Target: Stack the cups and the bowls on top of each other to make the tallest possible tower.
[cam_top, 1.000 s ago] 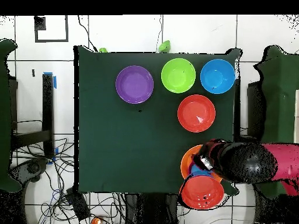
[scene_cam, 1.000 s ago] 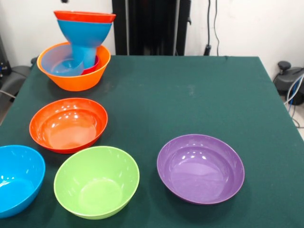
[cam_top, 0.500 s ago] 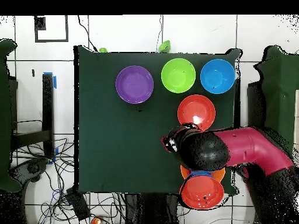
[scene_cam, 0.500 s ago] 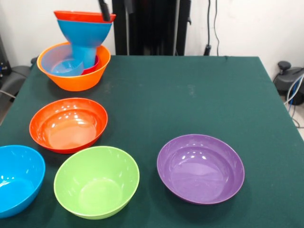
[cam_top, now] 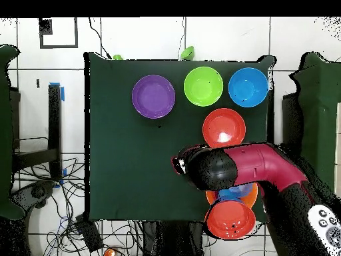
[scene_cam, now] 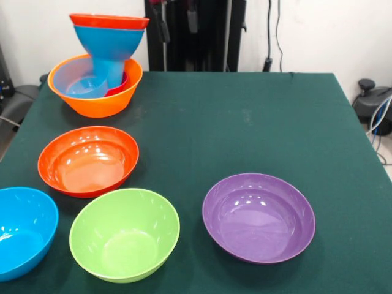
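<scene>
Stack (scene_cam: 105,58) left of pincer (scene_cam: 176,21), apart.

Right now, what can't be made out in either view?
- Gripper: front view, cut off by the top edge against the dark pedestal; overhead, under the arm. Open or shut: cannot tell.
- Orange bowl: overhead, mostly covered by the arm and the red-orange bowl atop the stack.
- Blue bowl: front view, cut by the left edge.

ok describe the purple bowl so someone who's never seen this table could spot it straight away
On the green table, the front view shows four loose bowls near the bottom edge. The purple bowl sits alone to the right, apart from the lime green bowl. It is the only purple thing there, upright and empty.
</scene>
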{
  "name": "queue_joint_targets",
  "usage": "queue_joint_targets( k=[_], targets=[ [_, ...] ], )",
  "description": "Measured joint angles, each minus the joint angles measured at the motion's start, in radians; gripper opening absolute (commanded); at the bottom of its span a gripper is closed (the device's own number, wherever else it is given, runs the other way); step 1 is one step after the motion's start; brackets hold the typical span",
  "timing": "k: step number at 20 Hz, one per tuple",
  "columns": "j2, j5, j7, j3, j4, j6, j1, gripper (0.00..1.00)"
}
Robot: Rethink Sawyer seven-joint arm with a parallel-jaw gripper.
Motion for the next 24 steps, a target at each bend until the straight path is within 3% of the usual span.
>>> queue_joint_targets(
  k=[9,19,20,24],
  targets=[
    [0.089,-0.049,0.057,-0.134,-0.025,-0.071,0.113,1.00],
    [0.214,-0.092,0.139,-0.292,-0.106,-0.129,0.299,1.00],
    [0.231,-0.092,0.166,-0.322,-0.126,-0.129,0.342,1.00],
    [0.240,-0.092,0.202,-0.357,-0.153,-0.129,0.394,1.00]
  ],
)
